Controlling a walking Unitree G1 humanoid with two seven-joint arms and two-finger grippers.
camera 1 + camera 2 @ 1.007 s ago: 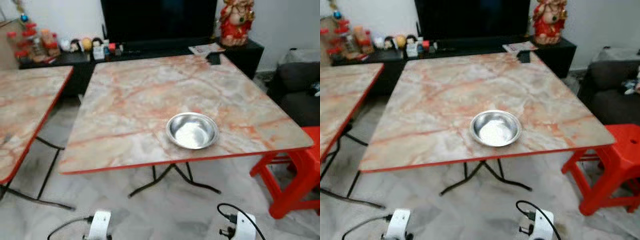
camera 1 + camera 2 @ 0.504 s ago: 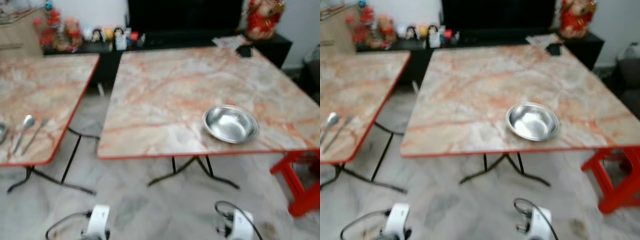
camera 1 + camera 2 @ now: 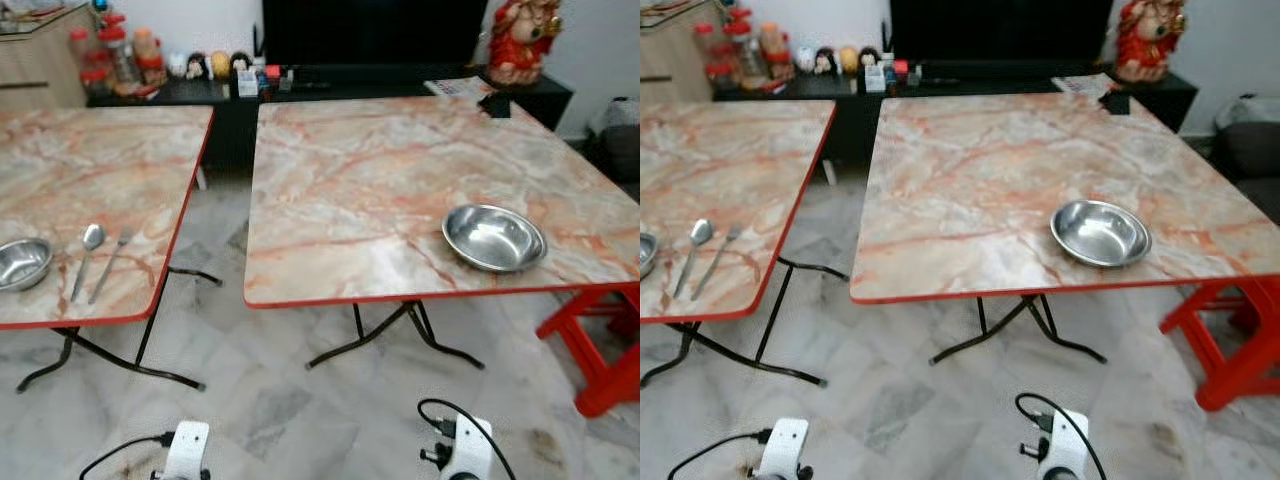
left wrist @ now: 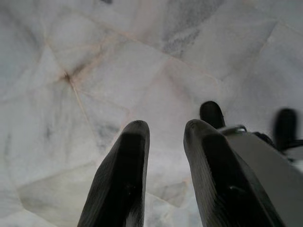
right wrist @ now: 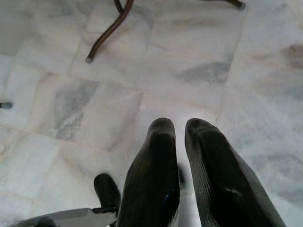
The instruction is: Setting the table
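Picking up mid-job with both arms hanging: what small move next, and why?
Probably step toward the left table. The spoon, fork and a second bowl lie at its near edge, while the right table holds a lone bowl. Both grippers hang over the floor, holding nothing.

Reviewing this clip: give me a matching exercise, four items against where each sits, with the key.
Items:
1. large steel bowl
2. spoon
3. red stool
4. red figurine

Places:
A. on the dark cabinet at the back
B. left table, beside the fork
C. right table, near its front edge
D. on the floor, right of the right table

Pairs: 1-C, 2-B, 3-D, 4-A
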